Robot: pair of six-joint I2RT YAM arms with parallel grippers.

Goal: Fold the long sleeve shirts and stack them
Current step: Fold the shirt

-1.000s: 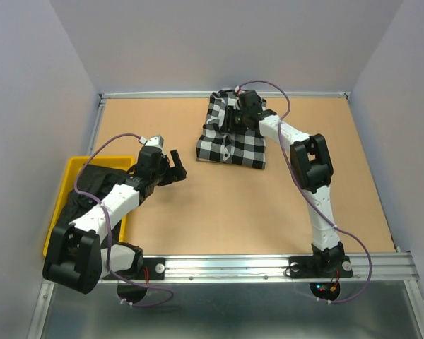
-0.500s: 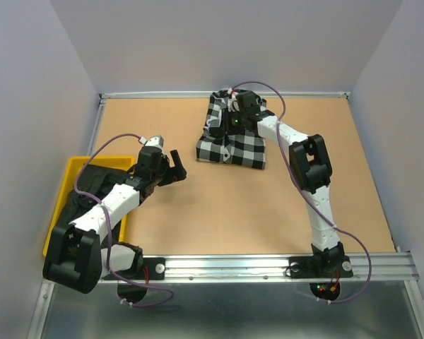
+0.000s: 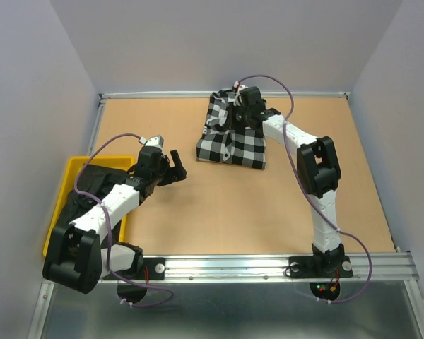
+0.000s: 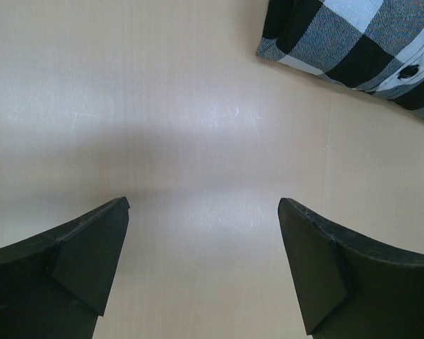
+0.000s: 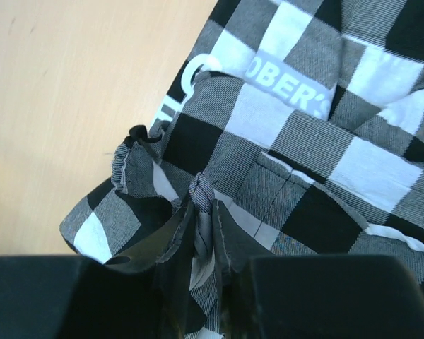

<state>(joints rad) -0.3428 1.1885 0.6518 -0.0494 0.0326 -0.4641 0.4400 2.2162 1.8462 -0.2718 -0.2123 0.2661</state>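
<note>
Right hand (image 5: 201,201) pinches a raised ridge of the check shirt (image 3: 234,147), jaws nearly together on the cloth just below the lettered band. That shirt lies bunched at 12 o'clock on the surface (image 3: 219,212), by the far edge. Folding looks to be the step in hand; next, the pinched edge likely needs lifting and carrying over without dragging the whole pile. The right arm is stretched far out, wrist tipped down. Left hand (image 4: 205,212) hovers wide open and empty near 9 o'clock; the black shirt (image 3: 85,191) sits in the yellow bin (image 3: 69,169).
</note>
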